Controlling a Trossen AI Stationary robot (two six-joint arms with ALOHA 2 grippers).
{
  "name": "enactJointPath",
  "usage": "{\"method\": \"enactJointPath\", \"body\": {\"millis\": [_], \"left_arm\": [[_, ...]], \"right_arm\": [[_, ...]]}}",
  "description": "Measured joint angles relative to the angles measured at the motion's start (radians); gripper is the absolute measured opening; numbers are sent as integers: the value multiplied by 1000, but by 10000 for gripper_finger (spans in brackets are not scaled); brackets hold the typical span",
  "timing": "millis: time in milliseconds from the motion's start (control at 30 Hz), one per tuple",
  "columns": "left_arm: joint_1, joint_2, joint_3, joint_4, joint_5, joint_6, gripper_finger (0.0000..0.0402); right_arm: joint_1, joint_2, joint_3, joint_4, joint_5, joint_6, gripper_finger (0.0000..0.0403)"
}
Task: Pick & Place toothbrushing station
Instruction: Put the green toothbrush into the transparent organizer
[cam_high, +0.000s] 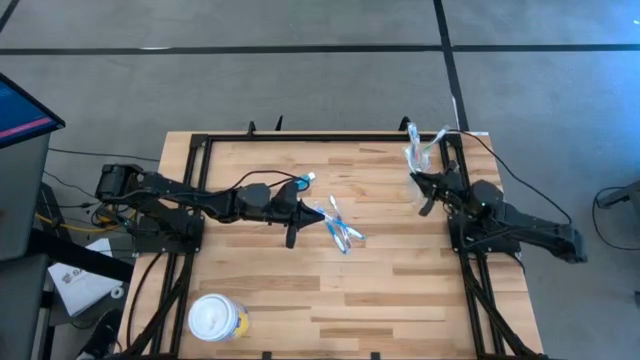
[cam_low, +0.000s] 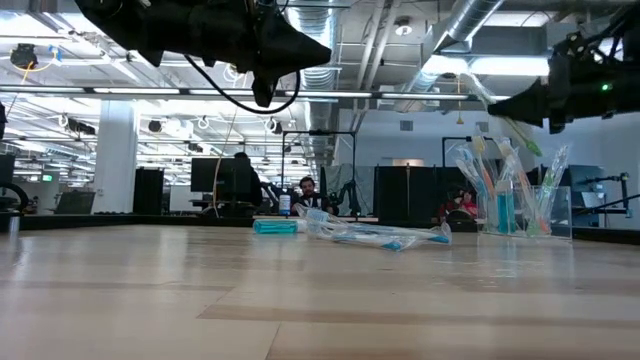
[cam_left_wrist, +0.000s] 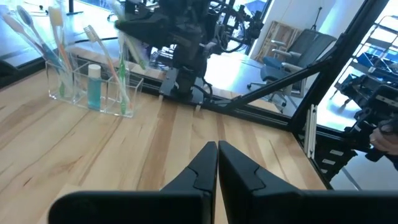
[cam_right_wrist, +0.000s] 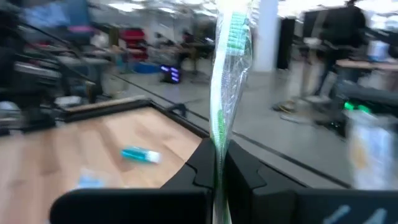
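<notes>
A clear holder (cam_low: 512, 205) with several upright toothbrushes and a small blue tube stands at the table's far right corner; it also shows in the high view (cam_high: 424, 150) and the left wrist view (cam_left_wrist: 93, 87). Several wrapped toothbrushes (cam_high: 340, 232) and a blue tube with a white cap (cam_high: 303, 182) lie flat on the table's middle. My right gripper (cam_right_wrist: 219, 163) is shut on a wrapped green-bristled toothbrush (cam_right_wrist: 229, 74), in the air just near of the holder. My left gripper (cam_left_wrist: 217, 158) is shut and empty, above the table just left of the loose toothbrushes. My right gripper pinches the wrapped toothbrush's handle (cam_right_wrist: 218, 142) between its two fingers. The bristle end reaches past the fingertips. In the low view the toothbrush (cam_low: 520, 132) is tilted and lifted clear of the table, above the holder's toothbrushes.
A round yellow tub with a white lid (cam_high: 217, 318) stands near the table's near left corner. A dark frame (cam_high: 300, 137) runs along the table's far and side edges. Bare wood lies between the tub and the loose toothbrushes.
</notes>
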Motion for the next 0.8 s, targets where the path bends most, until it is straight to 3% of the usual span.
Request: {"method": "enactJointPath", "body": {"millis": [400,800], "left_arm": [[0,0,0,14,0,0,7],[0,0,0,20,0,0,7]], "right_arm": [[-207,81,-8,-4,-45,29,6],[-272,194,-8,-7,-73,54,14]]}}
